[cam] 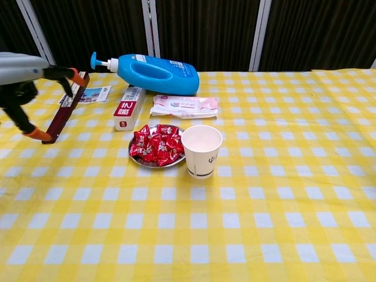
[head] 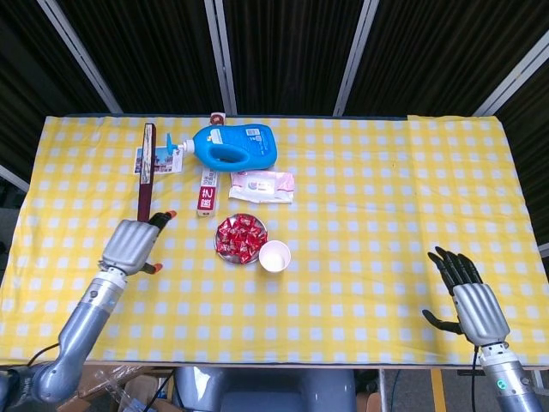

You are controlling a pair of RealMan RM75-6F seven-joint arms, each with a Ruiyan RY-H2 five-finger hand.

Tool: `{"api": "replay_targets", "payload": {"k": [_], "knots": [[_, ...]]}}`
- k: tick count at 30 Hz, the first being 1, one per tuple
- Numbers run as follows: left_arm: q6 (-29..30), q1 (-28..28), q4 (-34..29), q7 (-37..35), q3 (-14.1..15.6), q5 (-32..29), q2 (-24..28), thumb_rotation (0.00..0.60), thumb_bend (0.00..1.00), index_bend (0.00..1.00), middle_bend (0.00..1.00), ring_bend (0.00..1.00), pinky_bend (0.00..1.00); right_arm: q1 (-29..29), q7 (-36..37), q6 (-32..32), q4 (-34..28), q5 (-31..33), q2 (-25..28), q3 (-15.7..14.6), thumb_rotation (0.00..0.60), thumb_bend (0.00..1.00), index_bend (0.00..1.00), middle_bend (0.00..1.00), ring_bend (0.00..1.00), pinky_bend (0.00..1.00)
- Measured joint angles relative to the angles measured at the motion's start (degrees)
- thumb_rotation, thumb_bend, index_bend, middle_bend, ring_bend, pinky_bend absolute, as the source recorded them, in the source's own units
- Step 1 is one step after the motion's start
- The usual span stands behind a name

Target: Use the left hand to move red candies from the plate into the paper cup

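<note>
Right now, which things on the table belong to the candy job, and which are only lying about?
For the job: red candies, plate, paper cup, left robot hand.

Lying about: blue bottle, small red box, pink packet, dark flat stick, card. The right robot hand waits apart.
</note>
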Motion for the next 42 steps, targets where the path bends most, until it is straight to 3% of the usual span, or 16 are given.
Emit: {"api": "replay_targets", "payload": {"k": [11, 20, 30, 33, 39, 42], "knots": [[-2.7, -15.2, 11.9, 8.7, -1.9, -16.7, -14.3, 0.600, 0.19, 0.13, 0.17, 0.82, 0.88, 0.4, 2.0, -0.9, -0.5, 0.5, 0.6, 0.1, 0.600, 0.28, 0.00, 0.00, 0.00, 0.00], [-4.1, -21.9, 21.6, 9.6, -2.0, -22.8, -22.0, 0.600, 0.23, 0.22, 0.20, 0.82, 0.88, 0.6, 3.4, -1.4, -0.8, 0.8, 1.1, 0.1, 0.600, 0.28, 0.00, 0.00, 0.00, 0.00], [-5.6, -25.9, 28.8, 9.3, -0.9, -25.8, -27.0, 0.600, 0.24, 0.27, 0.23, 0.82, 0.88, 0.7, 4.2, -1.7, -1.0, 1.0, 1.3, 0.2, 0.600, 0.28, 0.00, 0.00, 0.00, 0.00], [-6.0, -26.5, 30.6, 8.8, -0.6, -26.3, -28.1, 0.600, 0.26, 0.32, 0.28, 0.82, 0.88, 0.7, 4.3, -1.7, -1.1, 1.0, 1.4, 0.1, 0.600, 0.28, 0.00, 0.00, 0.00, 0.00], [-6.1, -27.2, 34.0, 7.7, 0.3, -26.3, -30.0, 0.600, 0.40, 0.49, 0.53, 0.83, 0.90, 0.7, 4.6, -1.7, -1.1, 1.1, 1.5, 0.2, 0.600, 0.28, 0.00, 0.00, 0.00, 0.00], [-5.7, -27.3, 35.4, 7.0, 0.6, -25.6, -30.8, 0.600, 0.44, 0.56, 0.61, 0.84, 0.90, 0.7, 4.6, -1.7, -1.1, 1.1, 1.5, 0.2, 0.600, 0.28, 0.00, 0.00, 0.00, 0.00]]}}
